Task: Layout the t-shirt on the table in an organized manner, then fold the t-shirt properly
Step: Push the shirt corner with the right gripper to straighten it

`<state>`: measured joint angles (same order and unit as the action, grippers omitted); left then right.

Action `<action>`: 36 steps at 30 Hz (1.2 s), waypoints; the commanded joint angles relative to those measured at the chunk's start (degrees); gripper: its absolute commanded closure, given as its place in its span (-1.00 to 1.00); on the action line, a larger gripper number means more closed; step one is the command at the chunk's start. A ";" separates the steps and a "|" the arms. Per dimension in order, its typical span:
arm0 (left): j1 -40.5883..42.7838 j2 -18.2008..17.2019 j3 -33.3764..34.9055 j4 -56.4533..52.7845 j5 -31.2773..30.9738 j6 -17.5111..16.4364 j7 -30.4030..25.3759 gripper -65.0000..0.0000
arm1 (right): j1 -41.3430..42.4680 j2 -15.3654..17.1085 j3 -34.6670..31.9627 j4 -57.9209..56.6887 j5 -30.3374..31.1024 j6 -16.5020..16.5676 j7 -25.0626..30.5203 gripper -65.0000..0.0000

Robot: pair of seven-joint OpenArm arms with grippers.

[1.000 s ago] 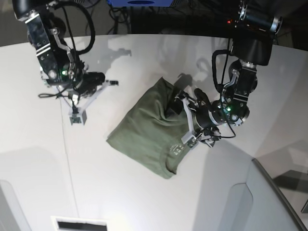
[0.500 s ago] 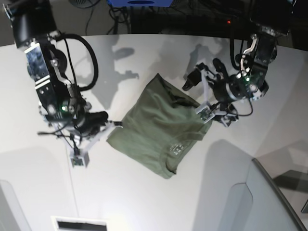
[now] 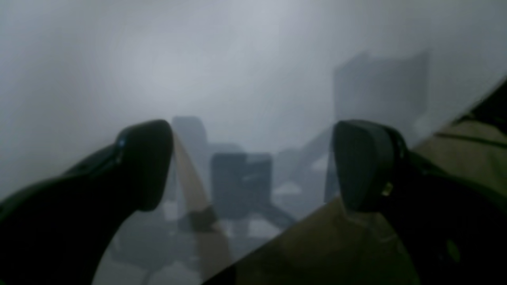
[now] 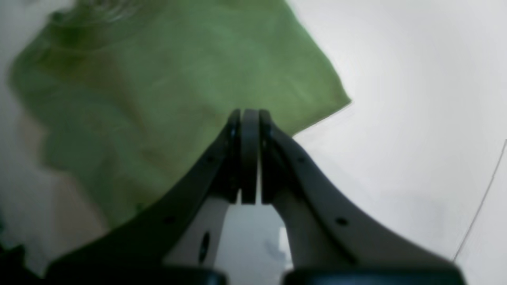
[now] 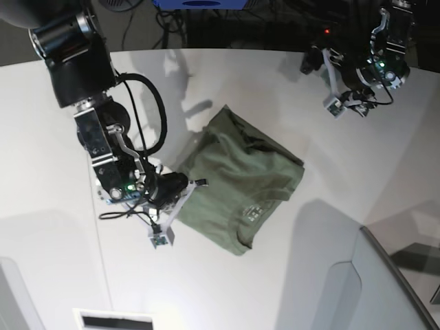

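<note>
Here the olive-green t-shirt (image 5: 237, 185) lies crumpled in a rough square on the white table (image 5: 55, 206), near the table's middle, with its ribbed collar and small white label turned toward the near edge. The right gripper (image 5: 180, 192) is at the shirt's left corner, low over the table. In the right wrist view its jaws are pressed together with nothing between them, and the tips (image 4: 245, 114) stand just before the green cloth (image 4: 178, 79). The left gripper (image 5: 328, 77) is well apart from the shirt, above the far right part of the table. Its two dark fingers (image 3: 146, 158) are spread wide and hold nothing; this view is blurred. A grey angled panel (image 5: 364, 289) stands at the table's near right corner.
</note>
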<state>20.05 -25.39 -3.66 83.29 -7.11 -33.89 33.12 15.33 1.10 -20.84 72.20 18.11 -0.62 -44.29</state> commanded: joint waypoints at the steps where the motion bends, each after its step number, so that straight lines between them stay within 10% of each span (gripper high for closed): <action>1: 0.21 -0.68 -1.66 -0.52 0.30 0.26 0.77 -0.91 | 2.73 -1.15 0.14 -1.30 0.31 1.28 2.75 0.97; 6: -0.14 -0.33 -5.79 -1.22 0.30 0.26 0.77 -0.91 | 7.92 -2.29 0.40 -15.02 0.31 7.70 8.38 0.97; 19: -10.16 3.28 -6.32 -5.88 0.30 0.35 0.77 -0.91 | 3.88 -1.76 0.66 -21.52 0.22 7.44 11.81 0.98; 36: -17.55 4.86 -6.23 -17.48 0.30 0.44 -6.53 -0.91 | -15.55 1.93 9.46 8.72 0.31 -4.96 -0.59 0.98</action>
<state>2.83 -19.97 -9.72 65.41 -6.83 -33.12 25.69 -1.13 3.07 -11.31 79.92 18.06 -5.58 -45.41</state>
